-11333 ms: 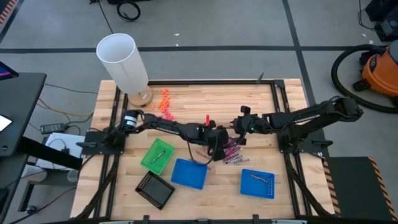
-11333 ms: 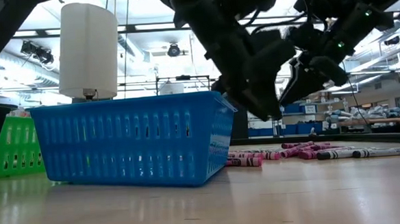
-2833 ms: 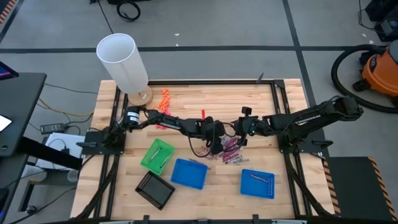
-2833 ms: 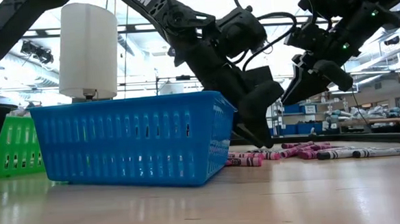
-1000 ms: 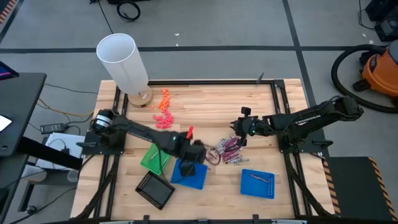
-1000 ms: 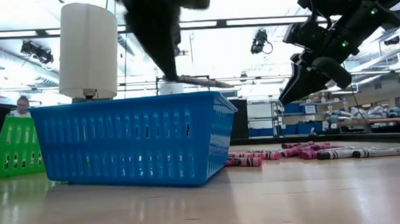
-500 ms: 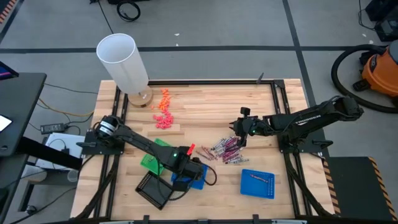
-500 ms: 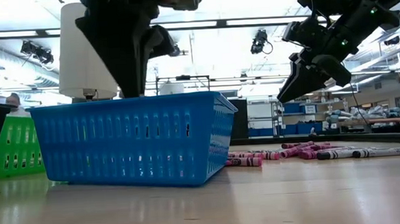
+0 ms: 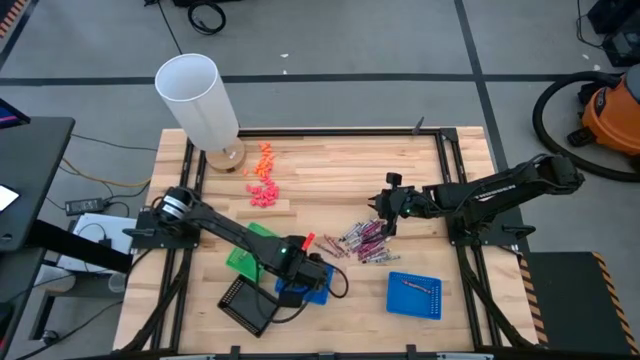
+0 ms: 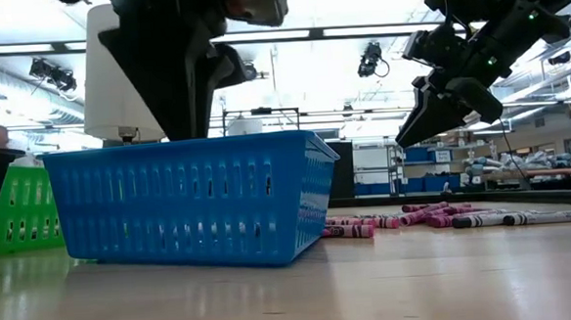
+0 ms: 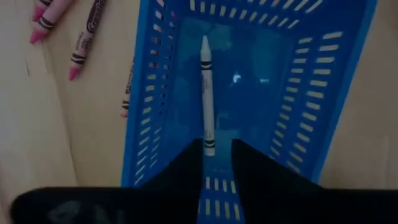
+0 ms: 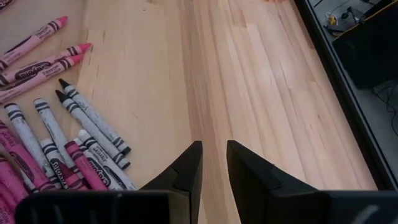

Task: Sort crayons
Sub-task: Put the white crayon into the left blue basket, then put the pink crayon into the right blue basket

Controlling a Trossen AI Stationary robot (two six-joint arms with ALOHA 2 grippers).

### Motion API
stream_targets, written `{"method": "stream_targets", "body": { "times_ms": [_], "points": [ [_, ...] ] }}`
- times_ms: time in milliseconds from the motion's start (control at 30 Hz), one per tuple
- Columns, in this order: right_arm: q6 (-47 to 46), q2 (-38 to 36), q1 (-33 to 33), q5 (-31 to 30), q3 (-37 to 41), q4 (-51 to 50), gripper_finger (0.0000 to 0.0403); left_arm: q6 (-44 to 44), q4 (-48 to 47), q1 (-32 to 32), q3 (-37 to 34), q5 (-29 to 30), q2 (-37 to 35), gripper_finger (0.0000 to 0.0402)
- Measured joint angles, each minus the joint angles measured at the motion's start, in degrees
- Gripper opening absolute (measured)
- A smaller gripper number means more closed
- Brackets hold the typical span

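The left claw (image 11: 216, 149) is being held right over the blue tray (image 9: 305, 283) near the worktop's (image 9: 330, 165) front edge, its fingers parted a little with nothing pinched between them. One silvery-grey crayon (image 11: 206, 93) is lying loose on that tray's floor, just ahead of the fingertips. The right claw (image 12: 213, 158) is being kept hovering above bare wood just beside the crayon pile (image 9: 362, 240) in the middle of the worktop, fingers slightly apart and nothing being gripped. In its wrist view about five grey crayons (image 12: 93, 124) and three lighter pink ones (image 12: 38, 62) are being seen side by side, with more dark pink ones bunched at the edge, too overlapped to count properly. Three baskets are being counted overall besides a black tray (image 9: 247, 302): the one under the left claw, a second blue one (image 9: 414, 294) toward the right with one crayon in it, and a green one (image 9: 245, 255) partly hidden by the left arm. A white cylinder (image 9: 197, 100) is standing at the far left corner.
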State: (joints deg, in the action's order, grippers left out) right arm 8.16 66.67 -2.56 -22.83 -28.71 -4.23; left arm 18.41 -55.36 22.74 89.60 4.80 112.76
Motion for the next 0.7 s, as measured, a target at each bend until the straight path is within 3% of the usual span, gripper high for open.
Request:
{"method": "stream_targets", "body": {
  "times_ms": [100, 333, 700],
  "points": [
    [0.0, 0.0, 0.0, 0.0, 0.0, 0.2, 0.0084, 0.3, -0.6, 0.0, 1.0, 0.5, -1.4, 0.0132],
    [0.5, 0.0, 0.0, 0.0, 0.0, 1.2, 0.0084, -5.0, -2.0, -1.3, 3.4, 15.3, -2.3, 0.0148],
    [3.9, 0.0, 1.5, 0.7, 0.0, 6.0, 0.0084, -19.3, 12.6, -6.6, -8.9, 18.3, -2.5, 0.0144]
  ]
}}
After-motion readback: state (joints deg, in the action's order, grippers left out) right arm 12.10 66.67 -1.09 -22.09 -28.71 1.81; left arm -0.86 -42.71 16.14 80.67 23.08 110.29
